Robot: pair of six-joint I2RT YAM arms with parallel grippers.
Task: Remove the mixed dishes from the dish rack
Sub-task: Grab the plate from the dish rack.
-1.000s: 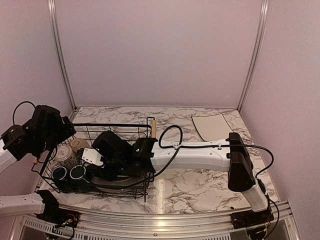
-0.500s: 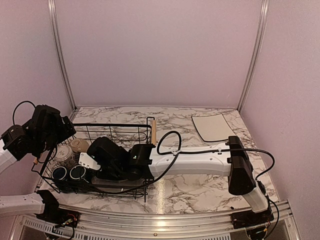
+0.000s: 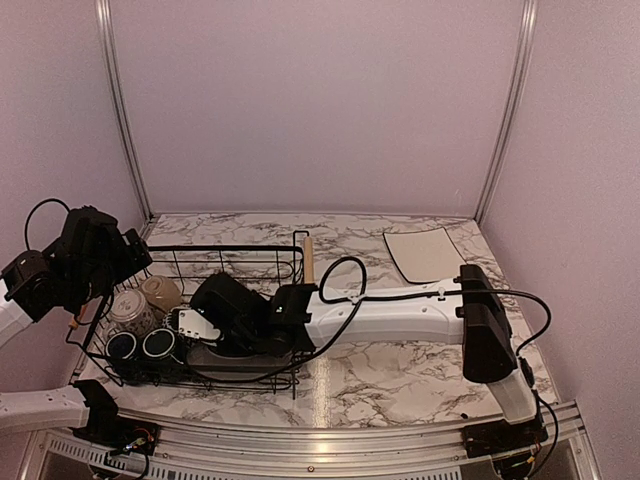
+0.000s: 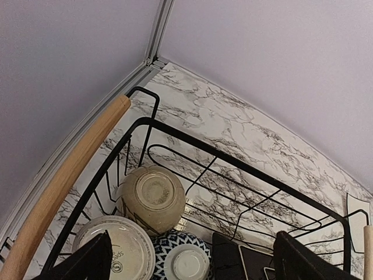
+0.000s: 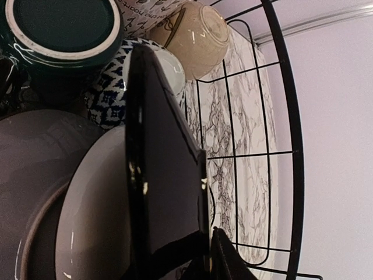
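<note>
The black wire dish rack [image 3: 240,250] stands at the table's left. At its left end several upturned mugs crowd together: a tan one [image 4: 152,198], a white patterned one [image 4: 116,248], a blue-patterned one [image 4: 186,259] and a dark one [image 5: 58,26]. Round grey plates [image 5: 87,216] lean in the middle, with a black square plate [image 5: 166,175] on edge behind them. My right gripper [image 5: 207,248] reaches into the rack [image 5: 291,146], closing on that black plate's rim. My left gripper [image 4: 195,265] hangs open above the mugs, holding nothing.
A square cream plate [image 3: 425,255] lies flat on the marble table at the back right. The rack's wooden handle [image 3: 308,258] stands beside my right forearm; the other handle [image 4: 64,181] runs along the left wall. Purple walls close in the table.
My right gripper has shifted slightly inside the rack and its jaws have closed in on the black plate's rim. The left arm has barely moved.
</note>
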